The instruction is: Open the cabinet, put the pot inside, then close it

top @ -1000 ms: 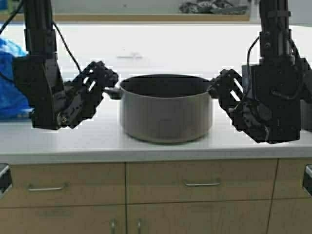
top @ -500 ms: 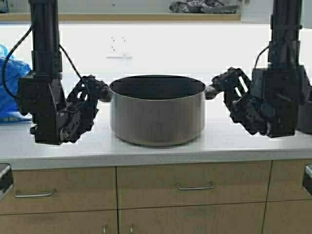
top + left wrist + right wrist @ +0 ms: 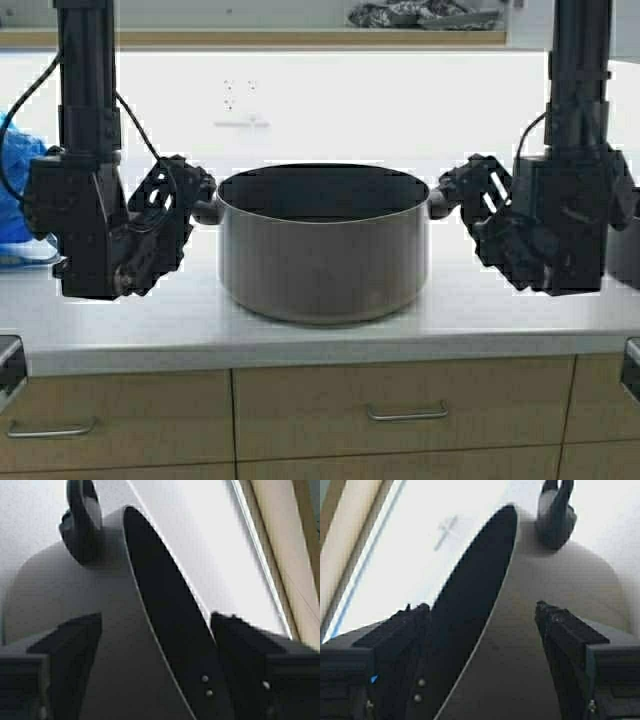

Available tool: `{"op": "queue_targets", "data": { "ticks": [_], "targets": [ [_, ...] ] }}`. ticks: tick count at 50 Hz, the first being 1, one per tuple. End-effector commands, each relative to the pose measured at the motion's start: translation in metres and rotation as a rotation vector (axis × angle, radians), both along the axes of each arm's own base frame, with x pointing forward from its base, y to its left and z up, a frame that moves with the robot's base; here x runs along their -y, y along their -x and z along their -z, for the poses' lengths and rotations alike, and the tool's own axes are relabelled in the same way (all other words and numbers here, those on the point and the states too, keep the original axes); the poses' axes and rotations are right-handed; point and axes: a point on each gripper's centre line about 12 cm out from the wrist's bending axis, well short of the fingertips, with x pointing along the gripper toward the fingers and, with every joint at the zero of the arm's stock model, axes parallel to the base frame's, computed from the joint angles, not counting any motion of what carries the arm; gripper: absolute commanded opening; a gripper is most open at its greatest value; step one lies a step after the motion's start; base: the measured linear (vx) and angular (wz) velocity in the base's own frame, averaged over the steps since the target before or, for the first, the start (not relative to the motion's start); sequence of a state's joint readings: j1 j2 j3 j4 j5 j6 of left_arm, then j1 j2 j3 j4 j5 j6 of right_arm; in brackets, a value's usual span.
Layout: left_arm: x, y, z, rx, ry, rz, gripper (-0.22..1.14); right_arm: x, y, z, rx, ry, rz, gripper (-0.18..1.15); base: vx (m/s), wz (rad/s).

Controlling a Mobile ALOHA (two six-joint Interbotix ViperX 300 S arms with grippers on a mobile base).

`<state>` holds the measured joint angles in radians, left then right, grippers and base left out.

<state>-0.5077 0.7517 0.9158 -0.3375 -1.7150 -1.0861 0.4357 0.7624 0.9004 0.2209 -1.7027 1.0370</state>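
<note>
High view shows both grippers flanking the pot (image 3: 323, 262); wrist views show its rim.

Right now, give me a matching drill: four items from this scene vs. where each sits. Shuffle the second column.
Items:
1. pot
2. left tool
3. right tool
4. blue bag

Places:
A. at the pot's handle on the robot's right side
B. far left edge of the counter, behind the left arm
C. middle of the white counter, between the two arms
D. at the pot's handle on the robot's left side

Pairs: 1-C, 2-D, 3-A, 4-B
</note>
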Motion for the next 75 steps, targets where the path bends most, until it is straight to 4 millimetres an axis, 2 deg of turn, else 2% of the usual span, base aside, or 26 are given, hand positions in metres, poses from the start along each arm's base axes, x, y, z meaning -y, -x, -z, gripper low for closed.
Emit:
{"op": "queue_targets", "data": {
  "ticks": [1, 13, 26, 38, 51, 64, 75],
  "targets": [
    [-0.008, -0.004, -0.004, 0.014, 0.007, -0.024, 0.97, 0.011, -0.016, 0.001, 0.033, -0.018, 0.050, 0.96, 0.12, 0.00],
    [-0.008, -0.011, 0.000, 0.018, 0.013, -0.011, 0.97, 0.036, -0.029, 0.006, 0.035, -0.053, 0.090, 0.96, 0.12, 0.03],
    [-0.004, -0.012, 0.002, 0.021, 0.016, 0.021, 0.97, 0.038, -0.032, 0.007, 0.038, -0.063, 0.065, 0.96, 0.11, 0.04],
    [-0.002, -0.014, 0.004, 0.022, 0.016, 0.030, 0.97, 0.038, -0.031, 0.016, 0.027, -0.064, 0.069, 0.96, 0.06, 0.03],
    [0.015, -0.045, 0.016, 0.059, 0.057, 0.070, 0.97, 0.042, -0.065, 0.030, 0.103, -0.092, 0.129, 0.96, 0.00, 0.00],
    [0.018, -0.087, 0.027, 0.049, 0.079, 0.043, 0.97, 0.045, -0.102, 0.040, 0.181, -0.212, 0.139, 0.96, -0.01, 0.00],
    [0.017, -0.103, 0.024, 0.060, 0.099, 0.029, 0.97, 0.046, -0.121, 0.044, 0.217, -0.283, 0.134, 0.96, 0.00, 0.00]
  ]
}}
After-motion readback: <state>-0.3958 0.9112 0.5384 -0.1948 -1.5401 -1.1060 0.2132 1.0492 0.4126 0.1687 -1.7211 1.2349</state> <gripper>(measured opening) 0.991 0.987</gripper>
